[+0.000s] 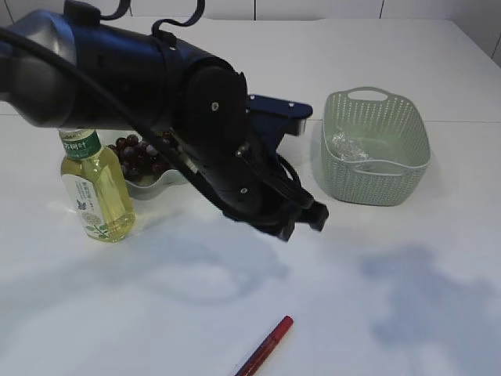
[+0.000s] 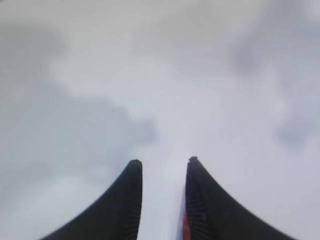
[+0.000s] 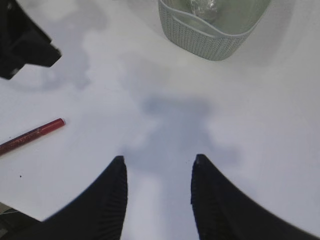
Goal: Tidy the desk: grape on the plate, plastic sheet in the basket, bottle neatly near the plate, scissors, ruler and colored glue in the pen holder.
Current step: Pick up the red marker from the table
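My left gripper (image 2: 162, 165) has its jaws partly open, and I see bare table through the gap. A thin red strip sits low against the inside of one finger, and I cannot tell what it is. My right gripper (image 3: 160, 162) has its jaws open wider, with nothing between them, only white table (image 3: 280, 150) underneath. The thing I want now, I think, is the colored glue (image 1: 266, 345), the red stick lying flat at the bottom middle of the outside picture. In the right wrist picture it lies at the middle left, well apart from my right jaws. The left gripper hangs in the middle of the outside picture, above the stick and up the frame from it. To do this well, I should turn the jaws so they cross the stick, not run along it. I should come straight down over its middle and close gently so it does not roll. The grapes (image 1: 137, 153) sit on the plate (image 1: 160, 186) at the left, behind the bottle (image 1: 94, 192). The plastic sheet (image 1: 346, 146) lies in the basket (image 1: 376, 176) at the right. I cannot pick out the pen holder for sure.
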